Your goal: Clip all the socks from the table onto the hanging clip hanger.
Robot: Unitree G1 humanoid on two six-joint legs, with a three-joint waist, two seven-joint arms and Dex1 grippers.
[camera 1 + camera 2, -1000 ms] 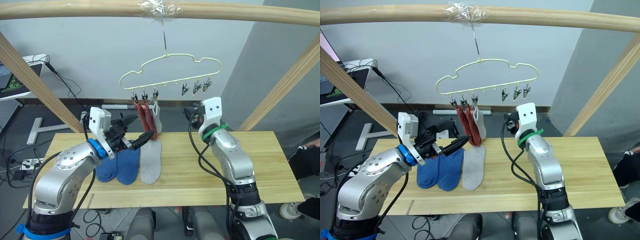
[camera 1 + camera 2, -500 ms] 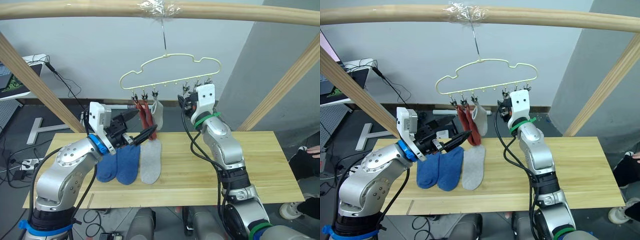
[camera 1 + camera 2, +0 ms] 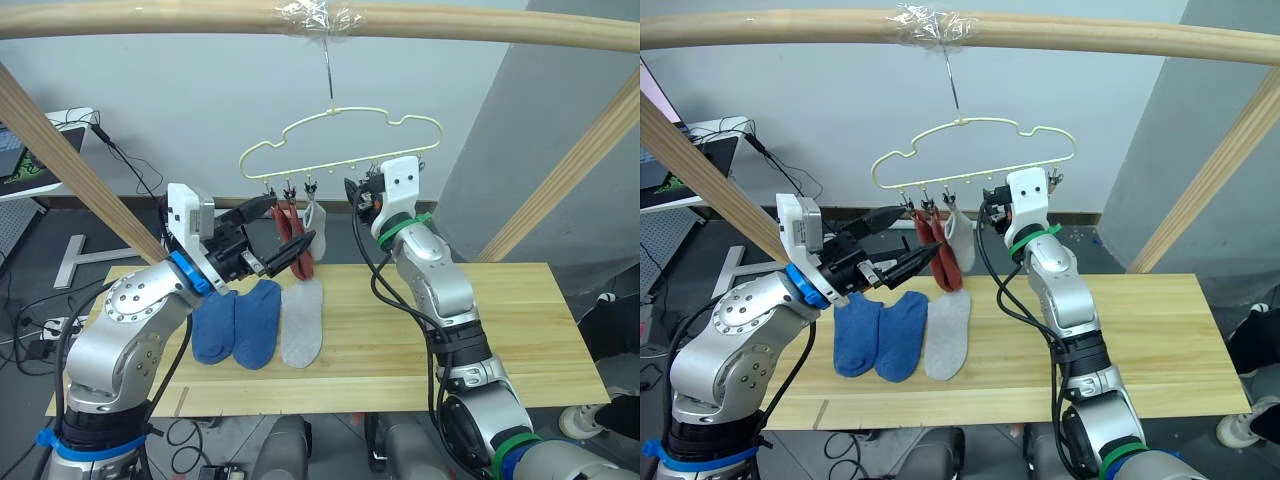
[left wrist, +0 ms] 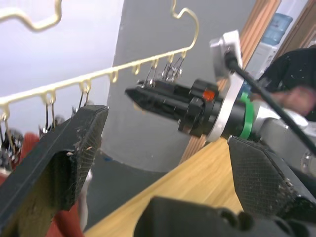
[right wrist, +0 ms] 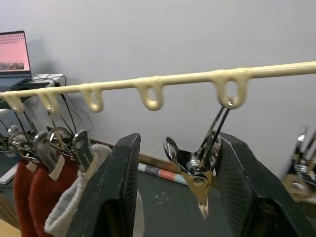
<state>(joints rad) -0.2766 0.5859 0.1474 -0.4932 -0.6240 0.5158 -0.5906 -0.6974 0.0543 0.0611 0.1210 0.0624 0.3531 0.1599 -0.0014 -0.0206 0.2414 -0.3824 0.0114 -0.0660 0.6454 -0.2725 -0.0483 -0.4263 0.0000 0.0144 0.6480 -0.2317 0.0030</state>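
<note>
at the left of the head view the left gripper [image 3: 272,232] is raised above the table [image 3: 520,320], its two black fingers spread apart with nothing between them, tips pointing toward the hanging socks. below it, in the lower left-centre of the frame, two blue socks [image 3: 236,322] lie flat side by side on the wood, and a light grey sock [image 3: 301,325] lies just beside them to the right, touching the nearer blue one.

up in the centre of the frame the clip hanger [image 3: 340,140] hangs by its metal hook from the wooden bar [image 3: 150,18] across the top, where clear tape wraps the hook. at the hanger's left end two rust red socks [image 3: 288,232] and a second light grey sock [image 3: 316,222] dangle from the first three clips, bunched close together; the lower finger of the left gripper sits just in front of them.

right of centre the right gripper [image 5: 175,197] is lifted to the hanger's bottom rail. in the right wrist view its fingers stand apart on either side of a free metal clip [image 5: 200,170] that hangs from a loop in the rail, gripping nothing. two more free clips [image 3: 420,163] hang at the hanger's right end.
</note>
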